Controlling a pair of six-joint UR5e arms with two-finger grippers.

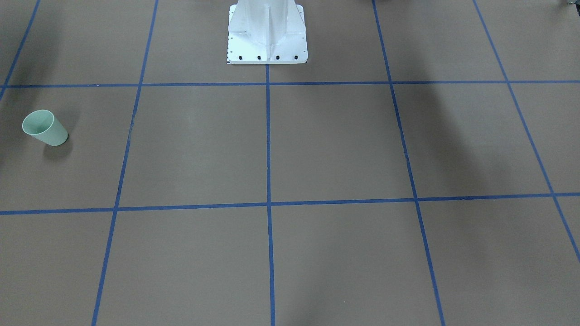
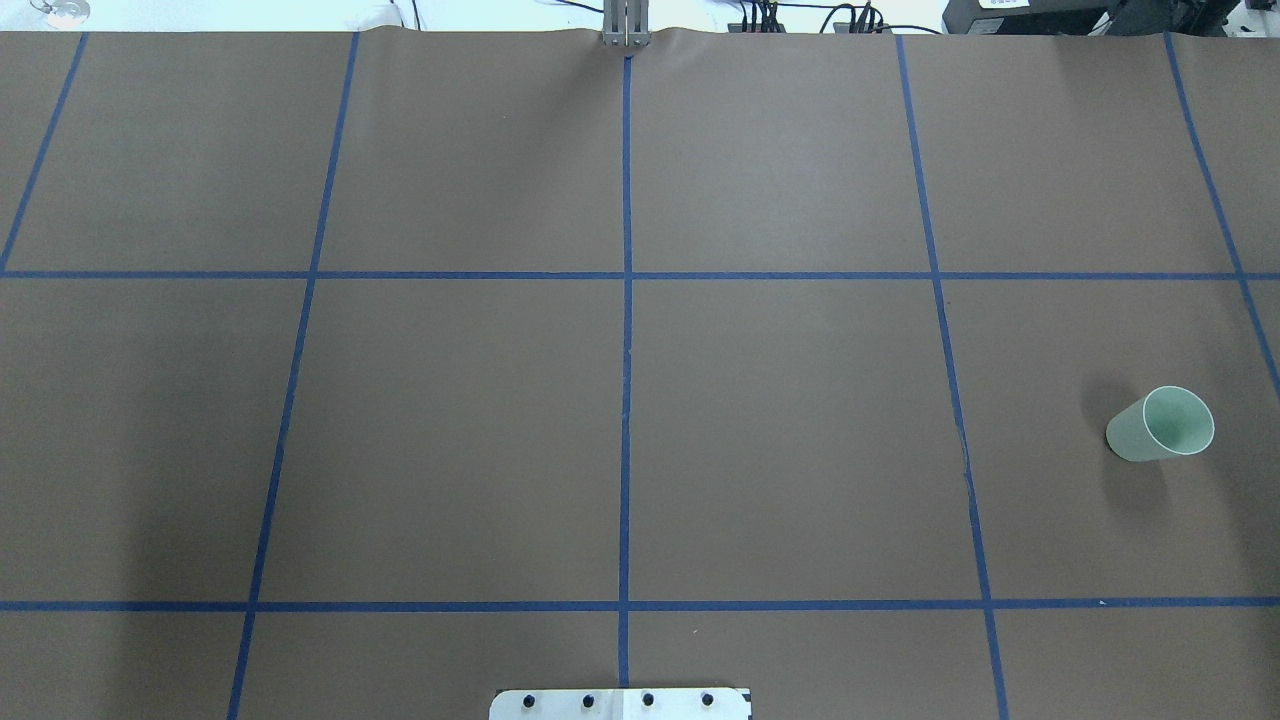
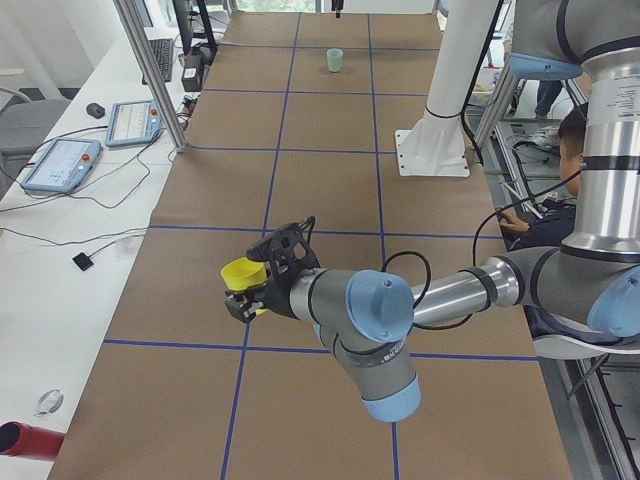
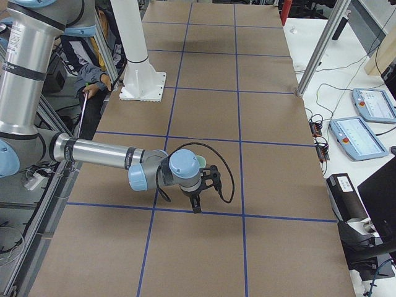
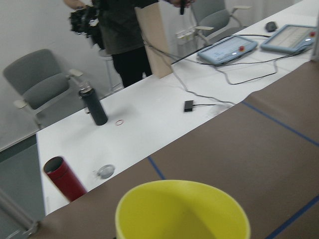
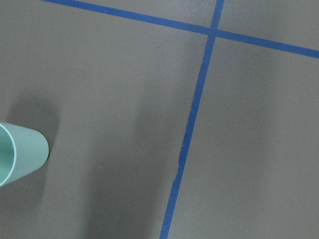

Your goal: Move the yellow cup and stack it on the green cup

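Yellow cup [image 3: 243, 272]: sat at the left gripper [image 3: 252, 288], raised over the table's left end, seemingly for carrying; I couldn't tell the grip.
Green cup [image 2: 1160, 425]: stood upright far right, awaiting stacking.
Right gripper [image 4: 195, 204]: hung near it; wide open.

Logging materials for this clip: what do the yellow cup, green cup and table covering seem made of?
Yellow cup: probably plastic; smooth, opaque, even colour, thin rim.
Green cup: probably the same plastic; matte mint wall, thin pale rim.
Table covering: looks like matte brown paper, rippled at its far edge, gridded with blue tape.
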